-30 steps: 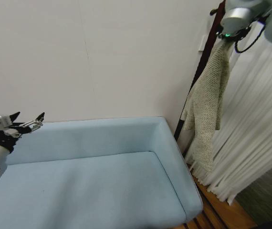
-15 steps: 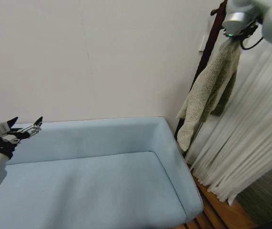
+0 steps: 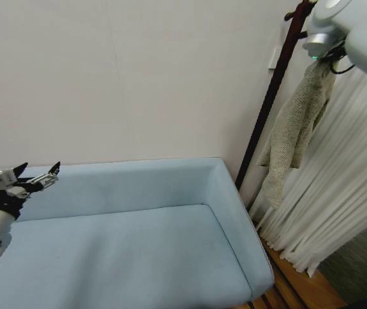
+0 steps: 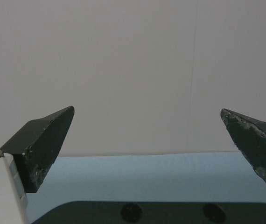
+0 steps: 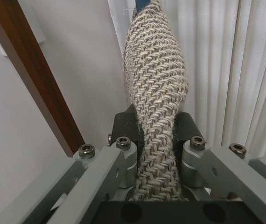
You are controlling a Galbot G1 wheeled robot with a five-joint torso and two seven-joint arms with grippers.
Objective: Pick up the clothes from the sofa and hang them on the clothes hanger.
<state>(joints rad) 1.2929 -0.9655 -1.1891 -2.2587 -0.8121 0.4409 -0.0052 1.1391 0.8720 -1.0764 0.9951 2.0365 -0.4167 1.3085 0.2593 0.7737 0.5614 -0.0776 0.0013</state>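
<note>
In the head view, the left gripper [image 3: 38,171] hangs over the far end of the light blue sofa [image 3: 138,251], its 2 fingers spread wide with nothing between them. The right gripper [image 3: 320,46] is raised high, pinching the top of the beige knitted garment [image 3: 293,129], which hangs straight down from the fingers, just beside the dark wooden clothes hanger pole [image 3: 270,96] and in front of the white curtain [image 3: 348,193].

In the left wrist view, the 2 dark fingertips [image 4: 44,144] stand far apart; beyond the gap lie the sofa back and the wall [image 4: 133,60].

In the right wrist view, the garment is bunched into 1 thick twist, clamped between the fingers, with the pole to one side.
</note>
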